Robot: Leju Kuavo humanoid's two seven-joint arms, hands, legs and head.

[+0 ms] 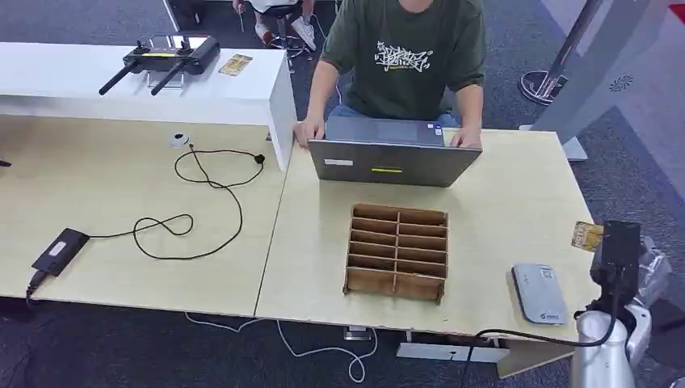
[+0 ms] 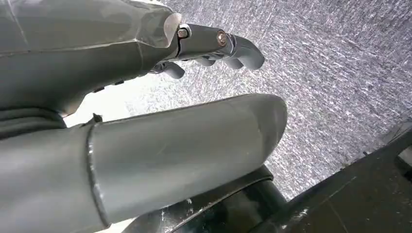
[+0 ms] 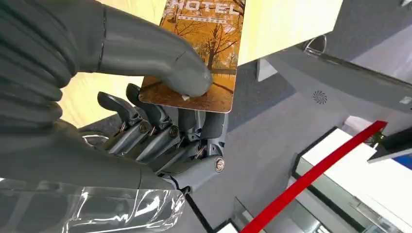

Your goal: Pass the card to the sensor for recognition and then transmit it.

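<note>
An orange hotel card [image 3: 204,53] with autumn trees is pinched between the thumb and fingers of my right hand [image 3: 180,102]. In the head view the card [image 1: 587,236] shows against the table top at its right edge, beside the black wrist box that hides the hand itself. The grey sensor pad [image 1: 540,293] lies flat on the table's front right corner, a little left of and nearer than the card. My left hand [image 2: 214,48] hangs over grey carpet with its fingers open and nothing in them.
A wooden slotted rack [image 1: 397,251] stands mid-table. Behind it a person in a green shirt [image 1: 404,56] works at an open laptop [image 1: 393,162]. On the left table [image 1: 97,186] lie a black cable and a black box. A white bench [image 1: 81,77] carries a controller.
</note>
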